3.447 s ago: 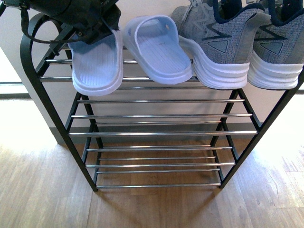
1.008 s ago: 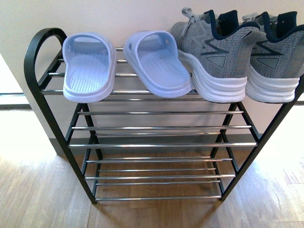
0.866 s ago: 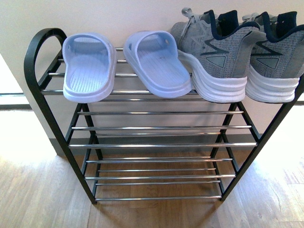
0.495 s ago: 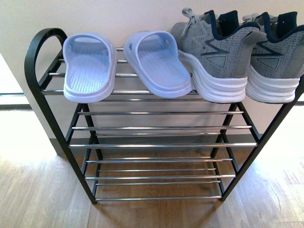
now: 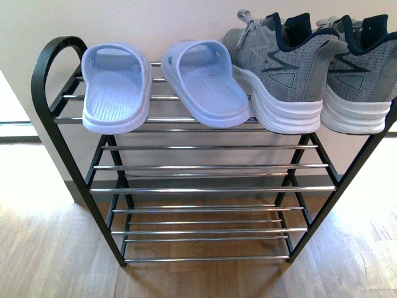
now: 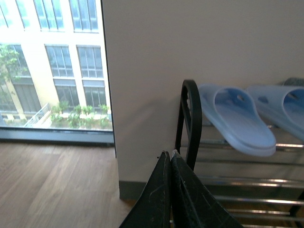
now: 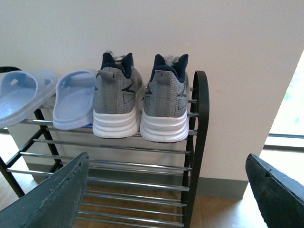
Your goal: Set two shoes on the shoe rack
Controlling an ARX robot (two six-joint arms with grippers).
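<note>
The black shoe rack (image 5: 53,124) with chrome bars stands against the wall. On its top tier lie two pale blue slide sandals (image 5: 115,87) (image 5: 205,81) at the left and two grey knit sneakers (image 5: 282,68) (image 5: 360,68) at the right, heels toward me. No arm shows in the front view. My left gripper (image 6: 170,156) is shut and empty, beside the rack's left end (image 6: 190,118) and below the sandal (image 6: 237,118). My right gripper (image 7: 166,190) is open and empty, back from the rack's right end post (image 7: 197,142), facing the sneakers (image 7: 116,102) (image 7: 166,104).
The lower tiers (image 5: 211,189) hold nothing. Wooden floor (image 5: 56,248) spreads in front of the rack. A large window (image 6: 52,71) is left of the wall; bright light falls at the right (image 7: 289,109).
3.4 s ago a black arm hung over the left sandal at the rack's top left; it has withdrawn from the front view. The view has shifted slightly. Shoes have not moved in the last second.
</note>
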